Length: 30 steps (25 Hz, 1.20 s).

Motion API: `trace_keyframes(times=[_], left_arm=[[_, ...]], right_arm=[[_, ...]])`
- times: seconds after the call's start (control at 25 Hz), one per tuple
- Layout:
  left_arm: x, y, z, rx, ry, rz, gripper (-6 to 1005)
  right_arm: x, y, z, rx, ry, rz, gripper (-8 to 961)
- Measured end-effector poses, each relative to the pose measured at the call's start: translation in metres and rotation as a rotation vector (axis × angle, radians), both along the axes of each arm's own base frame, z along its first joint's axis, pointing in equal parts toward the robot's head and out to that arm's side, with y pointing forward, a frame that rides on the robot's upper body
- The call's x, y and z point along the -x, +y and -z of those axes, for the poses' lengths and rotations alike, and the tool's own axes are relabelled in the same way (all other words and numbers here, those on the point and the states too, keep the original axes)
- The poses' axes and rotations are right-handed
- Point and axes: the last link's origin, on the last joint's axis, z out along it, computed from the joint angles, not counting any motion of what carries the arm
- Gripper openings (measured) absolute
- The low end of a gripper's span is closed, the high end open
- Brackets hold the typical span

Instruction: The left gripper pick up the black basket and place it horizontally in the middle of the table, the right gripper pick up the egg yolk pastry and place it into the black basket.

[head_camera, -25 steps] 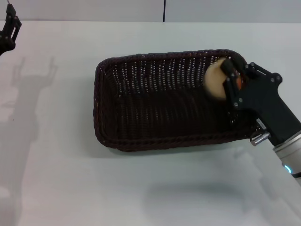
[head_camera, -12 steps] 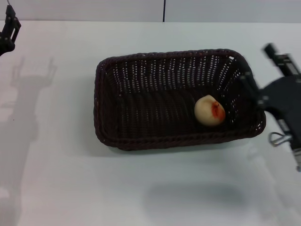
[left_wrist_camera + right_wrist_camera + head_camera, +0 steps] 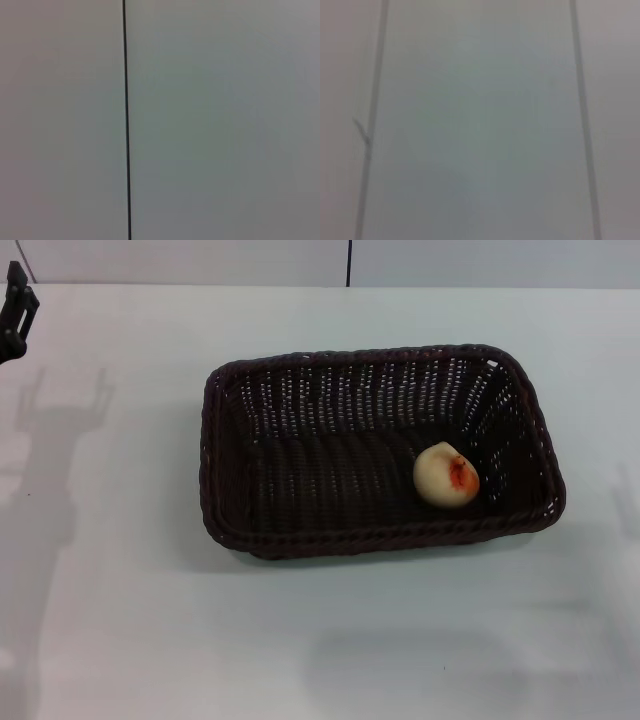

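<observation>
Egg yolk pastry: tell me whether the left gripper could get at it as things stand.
Probably yes: the egg yolk pastry lies uncovered in the open-topped black basket, nothing above it. The left gripper sits at the far left edge, a long reach.

Woven wicker basket (image 3: 300, 480) (matt, seemingly); smooth table (image 3: 150, 620).

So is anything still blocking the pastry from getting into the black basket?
No, nothing visible does. The egg yolk pastry already lies inside the black basket, toward its right end. The left gripper sits far off at the table's left edge.
</observation>
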Motion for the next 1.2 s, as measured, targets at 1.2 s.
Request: trace_keyframes(times=[1.2], left_arm=[[0.019, -0.039, 0.022, 0.062, 0.017, -0.017, 814]], right_arm=[[-0.028, -0.023, -0.006, -0.004, 0.06, 0.127, 745]])
